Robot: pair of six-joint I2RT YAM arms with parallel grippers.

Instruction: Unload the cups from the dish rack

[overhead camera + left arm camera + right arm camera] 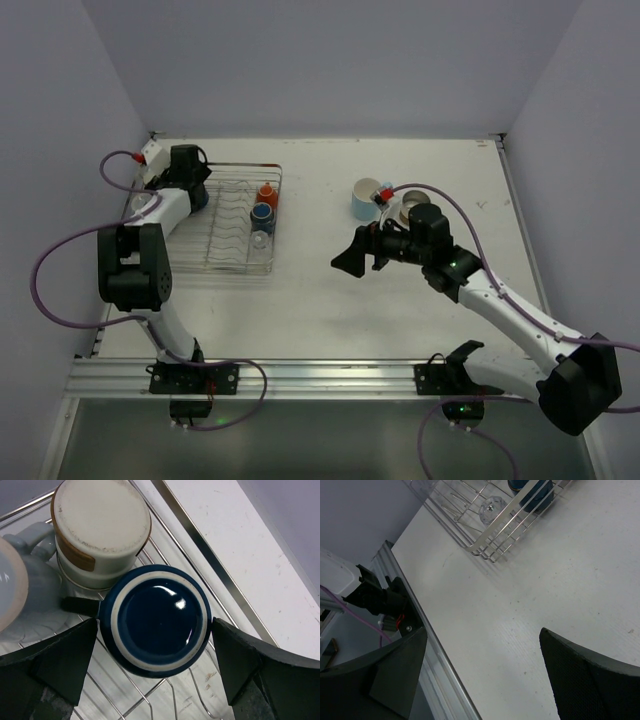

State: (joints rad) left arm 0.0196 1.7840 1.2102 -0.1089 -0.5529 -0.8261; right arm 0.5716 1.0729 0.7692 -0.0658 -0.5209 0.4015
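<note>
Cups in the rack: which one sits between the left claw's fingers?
Upside-down navy cup with white ring; the cream-bottomed cup and pale blue mug lie beyond it.

Rack (232, 240) left of centre. Along its right side, top to bottom: orange cup (266, 191), blue cup (263, 212), clear glass (260, 241). Left arm (165, 205) covers rack's upper-left corner. Pale blue cup (365, 198) right of centre; right gripper (350, 262) just below it.

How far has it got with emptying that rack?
Done: a light blue cup and second cup stand on the table. In hand: left gripper open around a navy cup in the dish rack; right gripper open, empty. Left: orange cup, dark blue cup, clear glass, among others.
</note>
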